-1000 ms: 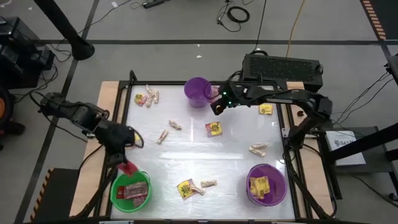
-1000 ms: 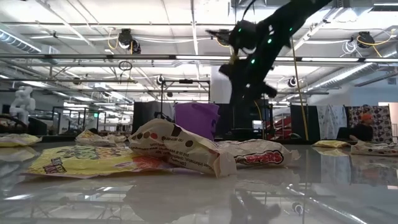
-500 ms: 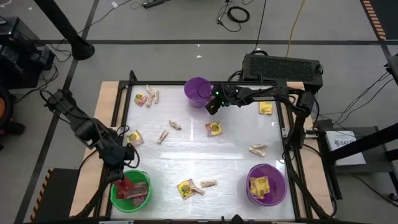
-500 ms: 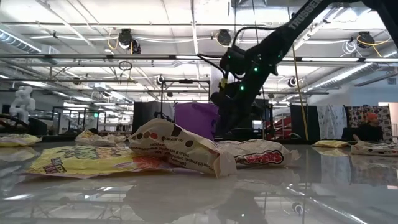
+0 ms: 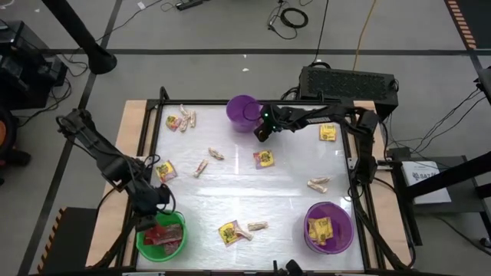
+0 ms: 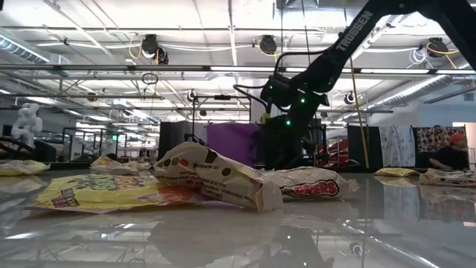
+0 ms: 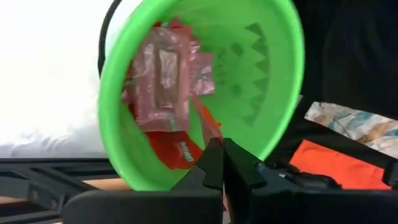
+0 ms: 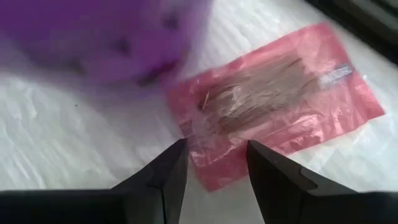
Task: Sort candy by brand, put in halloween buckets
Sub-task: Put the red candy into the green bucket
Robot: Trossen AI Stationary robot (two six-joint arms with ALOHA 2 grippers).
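The right gripper [image 8: 214, 165], fingers spread, hovers over a red packet [image 8: 280, 118] lying on the table just beside the purple bucket [image 5: 244, 111]. The left gripper [image 7: 222, 163], fingers pressed together and pinching a red wrapper [image 7: 205, 124], sits above the green bucket [image 7: 273, 93], which holds red candy [image 7: 163, 81].

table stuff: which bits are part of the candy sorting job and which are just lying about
Part of the job:
- green bucket with red packets
- two purple buckets
- loose candy, e.g. yellow packet, red packet
- left gripper over the green bucket, right gripper open by the red packet

Just lying about:
- black box behind the table
- floor cables
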